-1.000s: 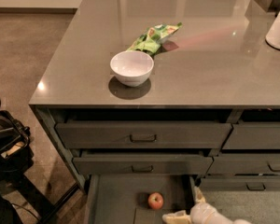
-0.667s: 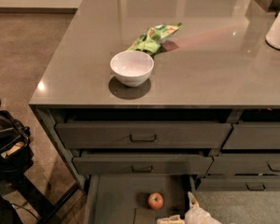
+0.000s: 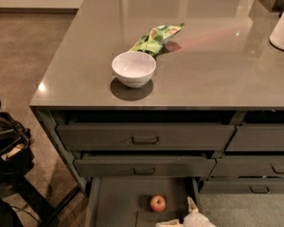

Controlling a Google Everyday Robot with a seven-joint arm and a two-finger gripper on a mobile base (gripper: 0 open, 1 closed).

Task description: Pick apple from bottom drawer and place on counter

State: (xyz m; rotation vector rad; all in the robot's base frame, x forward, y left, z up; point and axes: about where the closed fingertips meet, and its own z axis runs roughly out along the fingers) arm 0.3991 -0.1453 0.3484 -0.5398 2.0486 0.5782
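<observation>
From where I stand, the bottom drawer (image 3: 118, 197) is pulled out and the apple (image 3: 157, 203) sits on its floor. The gripper (image 3: 179, 214) hangs low just right of it, fingers spread apart, holding nothing. Up on the counter (image 3: 217, 65) are a white bowl (image 3: 133, 68) and a green packet (image 3: 156, 38).

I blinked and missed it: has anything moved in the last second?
The gripper, open over the bottom drawer, edged closer to the apple without touching it. The apple, and the bowl and packet on the counter, stayed put.
</observation>
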